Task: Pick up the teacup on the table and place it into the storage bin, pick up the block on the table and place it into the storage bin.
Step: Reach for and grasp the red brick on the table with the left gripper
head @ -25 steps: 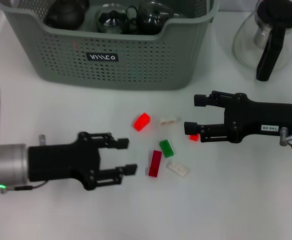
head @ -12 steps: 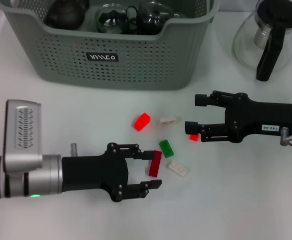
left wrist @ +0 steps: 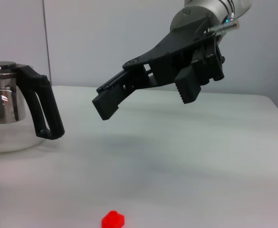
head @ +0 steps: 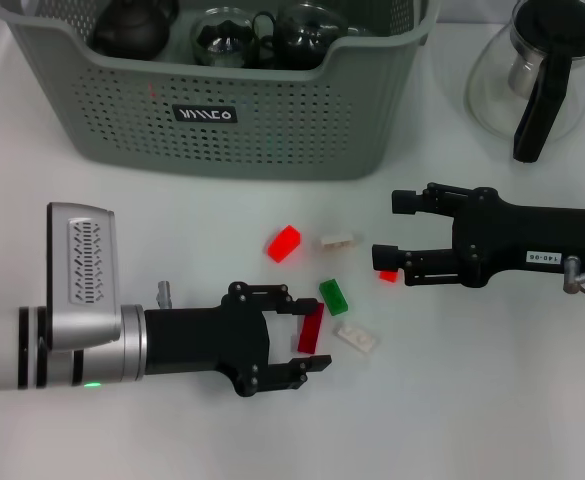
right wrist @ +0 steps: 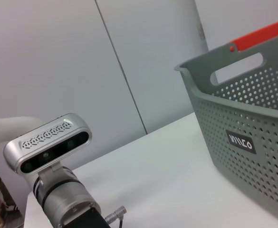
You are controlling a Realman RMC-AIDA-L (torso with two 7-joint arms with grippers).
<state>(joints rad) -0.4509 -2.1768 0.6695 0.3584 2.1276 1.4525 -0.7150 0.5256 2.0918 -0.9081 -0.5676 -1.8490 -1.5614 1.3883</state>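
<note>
The grey-green perforated storage bin (head: pixel 272 120) stands at the back, with a dark teapot (head: pixel 132 25) and glass cups (head: pixel 227 38) inside it. Several small blocks lie in the middle of the table. My left gripper (head: pixel 302 333) is open, with its fingers on either side of a dark red long block (head: pixel 311 327). A green block (head: pixel 333 297) and a clear block (head: pixel 357 338) lie right beside it. My right gripper (head: pixel 392 228) is open and empty, high above a small red block (head: pixel 388 275). The right gripper (left wrist: pixel 146 97) and that block (left wrist: pixel 112 219) also show in the left wrist view.
A glass teapot with a black handle (head: pixel 542 75) stands at the back right; it also shows in the left wrist view (left wrist: pixel 15 114). A bright red block (head: pixel 284 243) and a white block (head: pixel 338 241) lie in front of the bin. The right wrist view shows the bin (right wrist: pixel 253 128).
My left arm has moved to the right across the table, and its open fingers now straddle the dark red block. The right arm has stayed put.
</note>
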